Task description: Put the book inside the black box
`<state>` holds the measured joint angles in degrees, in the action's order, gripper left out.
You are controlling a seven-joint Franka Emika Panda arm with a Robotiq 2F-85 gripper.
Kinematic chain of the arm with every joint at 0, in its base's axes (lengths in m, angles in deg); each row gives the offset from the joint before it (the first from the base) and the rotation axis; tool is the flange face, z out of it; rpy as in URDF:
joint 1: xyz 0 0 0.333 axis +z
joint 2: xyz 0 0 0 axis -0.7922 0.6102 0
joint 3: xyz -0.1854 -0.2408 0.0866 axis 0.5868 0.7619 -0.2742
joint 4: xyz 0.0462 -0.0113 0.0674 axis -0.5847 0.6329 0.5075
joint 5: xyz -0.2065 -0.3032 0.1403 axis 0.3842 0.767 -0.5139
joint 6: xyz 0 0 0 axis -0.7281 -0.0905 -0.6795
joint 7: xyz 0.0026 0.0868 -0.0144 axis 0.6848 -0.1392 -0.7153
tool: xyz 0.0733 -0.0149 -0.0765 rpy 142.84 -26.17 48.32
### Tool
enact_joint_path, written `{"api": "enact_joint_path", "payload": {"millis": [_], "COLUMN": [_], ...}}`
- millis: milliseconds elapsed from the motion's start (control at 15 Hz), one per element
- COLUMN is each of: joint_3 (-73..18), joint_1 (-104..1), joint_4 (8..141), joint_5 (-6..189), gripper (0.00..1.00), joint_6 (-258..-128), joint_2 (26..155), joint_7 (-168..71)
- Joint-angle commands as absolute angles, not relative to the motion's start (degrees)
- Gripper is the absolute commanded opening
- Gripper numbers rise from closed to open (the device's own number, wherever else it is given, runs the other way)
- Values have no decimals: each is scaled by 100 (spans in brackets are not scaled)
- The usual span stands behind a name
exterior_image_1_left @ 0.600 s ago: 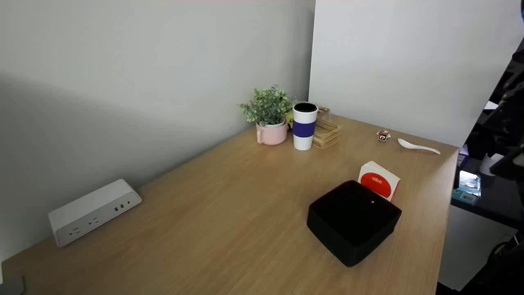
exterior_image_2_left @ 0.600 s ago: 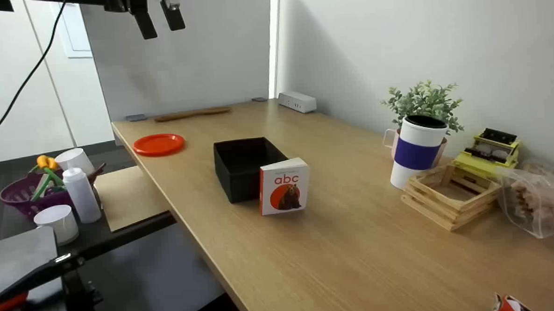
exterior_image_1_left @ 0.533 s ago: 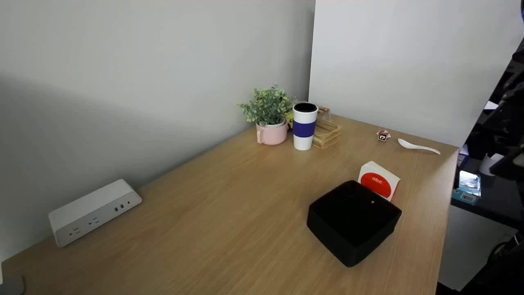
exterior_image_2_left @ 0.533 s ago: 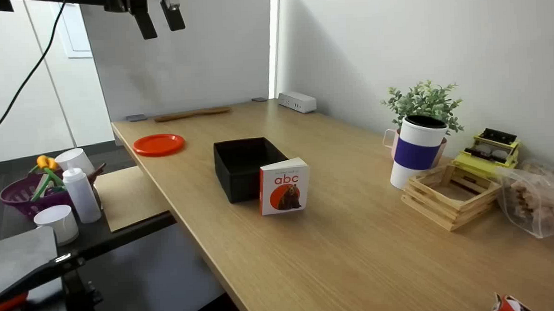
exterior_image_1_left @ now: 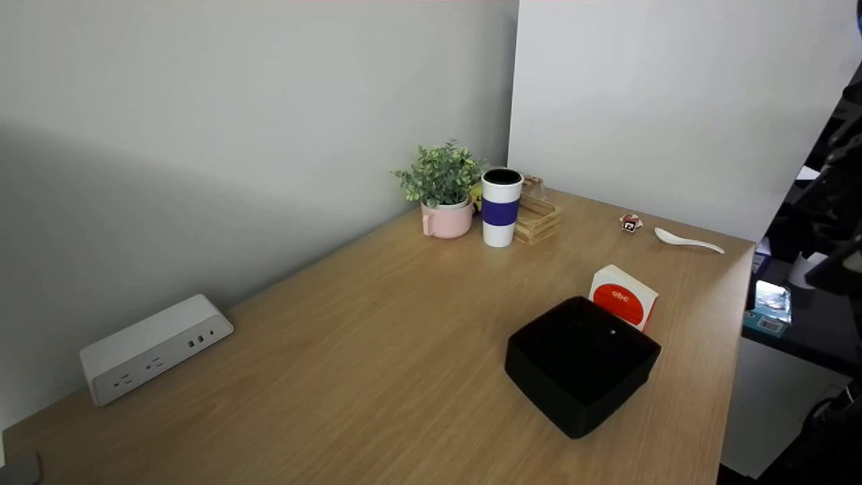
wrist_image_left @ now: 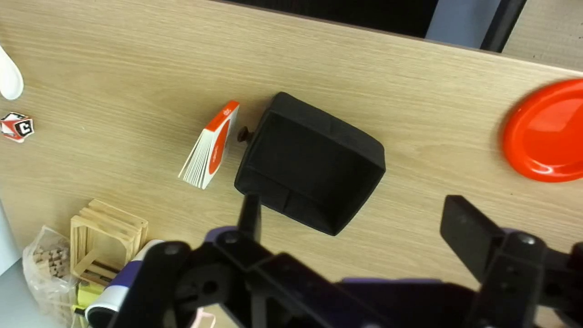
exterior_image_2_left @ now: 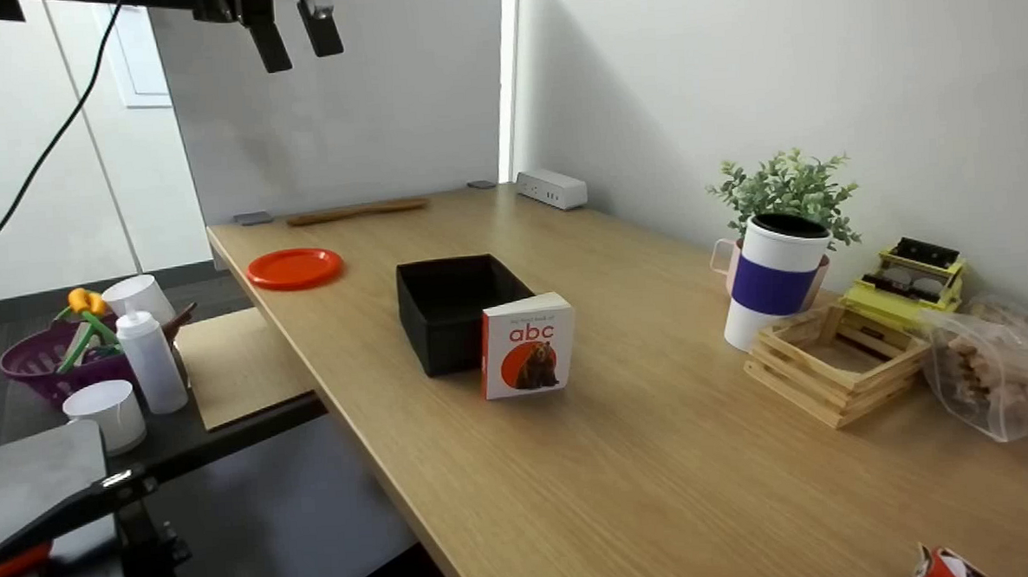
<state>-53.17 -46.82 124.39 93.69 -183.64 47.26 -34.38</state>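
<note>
The book (exterior_image_1_left: 621, 301) is small and white with a red patch. It stands upright on the desk, slightly opened, just outside the black box, as a view from the side (exterior_image_2_left: 527, 350) also shows. In the wrist view the book (wrist_image_left: 219, 142) is left of the box, near a small dark knob on its wall. The black box (exterior_image_1_left: 562, 394) is low and open-topped, and shows in an exterior view (exterior_image_2_left: 453, 347) and the wrist view (wrist_image_left: 329, 126). Nothing shows inside it. My gripper (wrist_image_left: 353, 200) is open and empty. It hangs high above the desk in an exterior view (exterior_image_2_left: 303, 62).
A red plate (exterior_image_2_left: 294, 269) lies beyond the box near the desk edge. A white cup with a purple band (exterior_image_2_left: 777, 281), a plant (exterior_image_2_left: 786, 190), a wooden crate (exterior_image_2_left: 838, 365) and a clear bag (exterior_image_2_left: 995, 376) stand near the wall. A power strip (exterior_image_1_left: 158, 350) and white spoon (exterior_image_1_left: 687, 240) also lie there.
</note>
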Motion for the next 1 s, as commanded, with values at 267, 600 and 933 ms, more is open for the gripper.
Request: {"api": "enact_joint_path", "payload": {"millis": [267,600,933], "joint_3": [-4831,-4537,-4063], "joint_1": [-4633,-4968,-5249], "joint_4": [12342,12556,12476], "joint_5": [8443,8146,7720], "gripper": [100,100,100], "joint_6": [-19149,-19748,-20423], "joint_2": [4870,4790,5343], "joint_7": [-2473,-1716,-1237]}}
